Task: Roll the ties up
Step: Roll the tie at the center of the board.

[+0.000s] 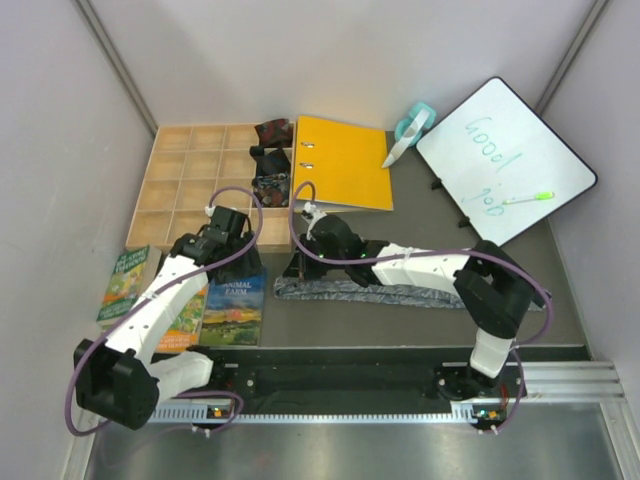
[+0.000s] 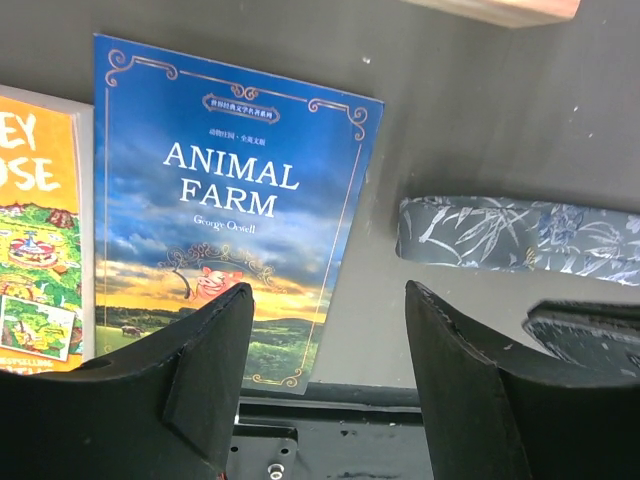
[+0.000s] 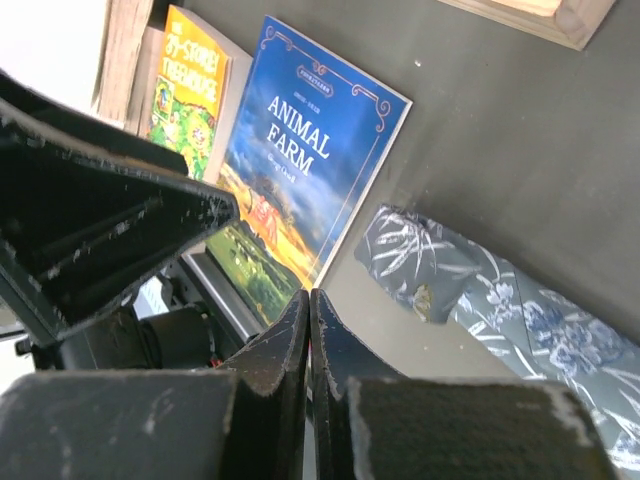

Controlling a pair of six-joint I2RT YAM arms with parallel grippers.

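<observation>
The dark table carries both arms. The right arm stretches low and leftward from its base, lying along the grey-blue tie, which is spread flat in a line near the table's middle (its leafy pattern is plain in both wrist views). The left arm reaches forward over the books, wrist bent toward the tie's left end. A wooden tray holds three small dark rolled ties in its right column. The left gripper stands wide apart above the Animal Farm book. The right gripper has its fingers pressed together with nothing seen between them, near the tie's end.
</observation>
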